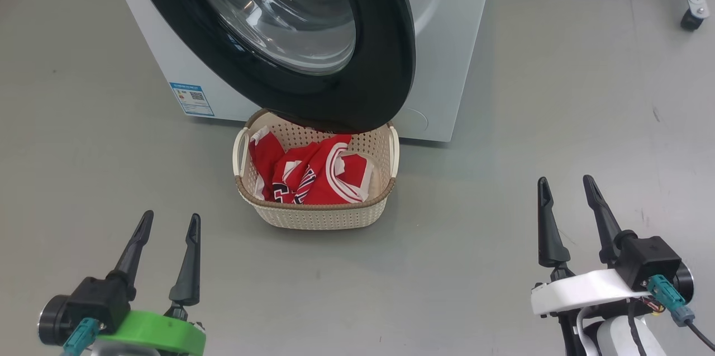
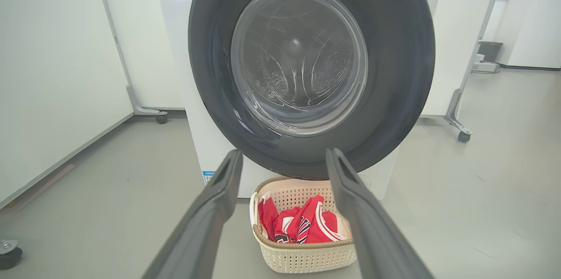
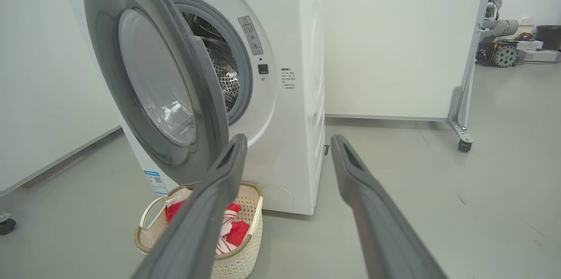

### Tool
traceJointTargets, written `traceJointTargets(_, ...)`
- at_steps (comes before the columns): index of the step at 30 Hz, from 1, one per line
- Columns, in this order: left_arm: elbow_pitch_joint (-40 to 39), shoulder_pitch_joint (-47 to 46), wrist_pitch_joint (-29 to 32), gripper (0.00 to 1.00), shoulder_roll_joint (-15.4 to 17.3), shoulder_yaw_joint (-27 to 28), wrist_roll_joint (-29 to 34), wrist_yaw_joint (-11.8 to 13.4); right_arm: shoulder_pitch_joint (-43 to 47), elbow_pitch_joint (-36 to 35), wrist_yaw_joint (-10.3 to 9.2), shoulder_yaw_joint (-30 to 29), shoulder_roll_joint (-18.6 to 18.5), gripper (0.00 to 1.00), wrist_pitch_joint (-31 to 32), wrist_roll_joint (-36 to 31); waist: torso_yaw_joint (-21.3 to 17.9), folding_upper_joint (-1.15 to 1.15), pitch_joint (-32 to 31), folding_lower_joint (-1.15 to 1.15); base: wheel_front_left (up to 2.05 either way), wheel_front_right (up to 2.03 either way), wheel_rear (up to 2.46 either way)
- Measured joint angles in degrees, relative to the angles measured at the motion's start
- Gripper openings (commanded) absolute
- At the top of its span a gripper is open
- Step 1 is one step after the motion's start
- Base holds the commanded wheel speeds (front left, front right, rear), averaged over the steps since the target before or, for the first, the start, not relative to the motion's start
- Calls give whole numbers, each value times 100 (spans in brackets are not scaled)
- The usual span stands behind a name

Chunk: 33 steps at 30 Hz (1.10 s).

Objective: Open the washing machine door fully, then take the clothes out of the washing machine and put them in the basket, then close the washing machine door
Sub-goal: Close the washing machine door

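Though empty, left hand (image 1: pixel 171 215), right hand (image 1: pixel 565 179) (fingers (image 1: pixel 189 266) spread) well apart.

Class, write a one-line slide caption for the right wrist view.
The washing machine door hangs partly open over the basket holding the red clothes; steel drum shows behind.

The washing machine (image 1: pixel 447 65) stands on the floor (image 1: pixel 503 205), its door (image 1: pixel 357 93) swung outward from the front. The basket (image 1: pixel 318 216) sits on the floor just before the machine, partly beneath the door's lower edge; the clothes (image 1: pixel 318 177) lie inside it. The left claw (image 1: pixel 171 215) and right claw (image 1: pixel 565 179) flank the basket on the near side, well apart from it.
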Motion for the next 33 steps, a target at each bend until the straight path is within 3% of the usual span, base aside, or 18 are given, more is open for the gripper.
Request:
traceJointTargets(5, -9, 0, 0, 100, -47, 14, 0, -47, -62, -98, 41, 53, 2, 100, -1, -111, 11, 0, 46, 0, 0, 0, 0)
traceJointTargets(7, -14, -1, 0, 100, -55, 19, 0, -49, -110, -109, 93, 127, 1, 21, -1, -157, 18, 0, 90, 0, 0, 0, 0)
traceJointTargets(8, -20, -2, 0, 100, -63, 19, 2, -49, -136, -112, 133, 178, 1, 0, -1, -197, 22, 0, 115, 0, 0, 0, 0)
traceJointTargets(18, -121, -135, -1, 100, -166, -16, 25, -100, -979, 13, 541, 1189, -244, 0, -3, -883, 115, 0, 581, 0, 0, 0, 0)
traceJointTargets(26, -137, -468, -1, 100, -249, -135, 44, -102, -1906, 244, 594, 1650, -390, 0, 153, -1166, 285, 0, 1035, 0, 0, 0, 0)
traceJointTargets(33, -144, -799, -1, 100, -332, -205, 41, -105, -2718, 474, 641, 1718, -538, 0, 367, -1212, 507, 0, 1472, 0, 0, 0, 0)
